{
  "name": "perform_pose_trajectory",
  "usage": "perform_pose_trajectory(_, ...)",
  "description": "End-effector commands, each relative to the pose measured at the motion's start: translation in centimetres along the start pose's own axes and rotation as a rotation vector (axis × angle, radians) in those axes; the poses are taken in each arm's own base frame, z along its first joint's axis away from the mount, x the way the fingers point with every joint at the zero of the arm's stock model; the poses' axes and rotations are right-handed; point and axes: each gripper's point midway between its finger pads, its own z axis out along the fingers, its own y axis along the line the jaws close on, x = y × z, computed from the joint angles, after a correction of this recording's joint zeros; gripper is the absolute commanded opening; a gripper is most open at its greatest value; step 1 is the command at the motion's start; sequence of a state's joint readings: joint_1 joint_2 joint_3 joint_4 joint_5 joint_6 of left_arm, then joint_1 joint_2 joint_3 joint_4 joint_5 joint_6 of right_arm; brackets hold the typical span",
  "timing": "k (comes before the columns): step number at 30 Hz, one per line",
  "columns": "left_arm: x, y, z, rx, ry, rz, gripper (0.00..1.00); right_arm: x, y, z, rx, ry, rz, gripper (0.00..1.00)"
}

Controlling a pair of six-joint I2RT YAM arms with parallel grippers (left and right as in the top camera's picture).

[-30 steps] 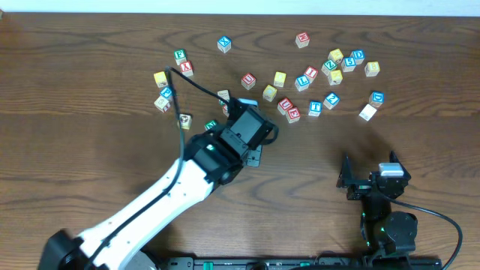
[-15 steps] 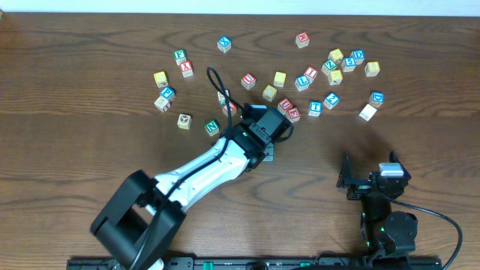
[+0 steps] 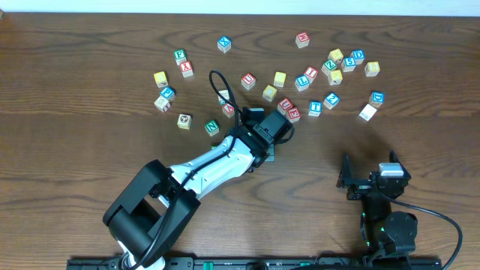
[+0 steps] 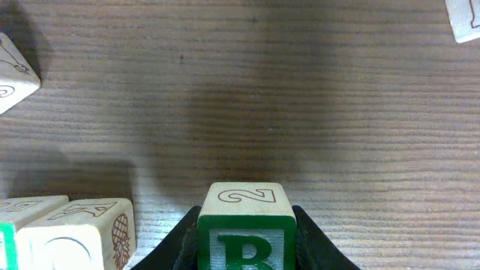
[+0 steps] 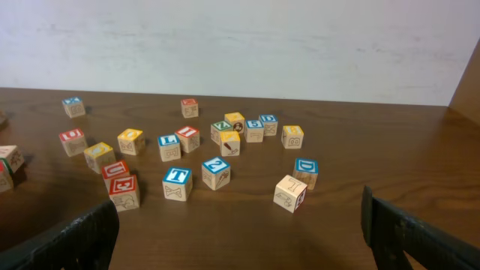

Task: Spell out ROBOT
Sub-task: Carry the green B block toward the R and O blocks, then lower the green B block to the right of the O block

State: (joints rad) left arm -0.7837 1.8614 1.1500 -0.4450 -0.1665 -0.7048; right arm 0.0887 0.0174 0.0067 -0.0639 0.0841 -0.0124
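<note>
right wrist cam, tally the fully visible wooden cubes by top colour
red-topped wooden letter cubes: 5
blue-topped cubes: 7
yellow-topped cubes: 5
green-topped cube: 1
plain-topped cube: 1
total: 19
cut-off cubes at left edge not counted

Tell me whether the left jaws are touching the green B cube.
Touching. Left wrist view: jaws of the left gripper press both sides of the B cube.

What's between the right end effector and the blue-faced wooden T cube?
Only bare wooden table separates right end effector from blue-faced T cube, in right wrist view.
</note>
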Motion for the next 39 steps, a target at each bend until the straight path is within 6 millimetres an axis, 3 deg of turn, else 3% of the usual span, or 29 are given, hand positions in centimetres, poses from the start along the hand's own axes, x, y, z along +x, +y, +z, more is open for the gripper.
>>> perform_pose_trajectory(1, 0.7, 1.4, 0.9, -0.057, 0.003, -0.014, 0.08, 0.1, -0.1, 0.0, 0.005, 0.002, -0.011, 0.99)
perform_pose_trajectory(30, 0.7, 3.1, 1.0, -0.128, -0.009, -0.027, 0.08, 0.1, -0.1, 0.0, 0.005, 0.002, -0.011, 0.99)
perform_pose_trajectory(39, 1.1, 4.9, 1.7, -0.158, 0.008, -0.069, 0.08, 0.1, -0.1, 0.0, 0.005, 0.002, -0.011, 0.99)
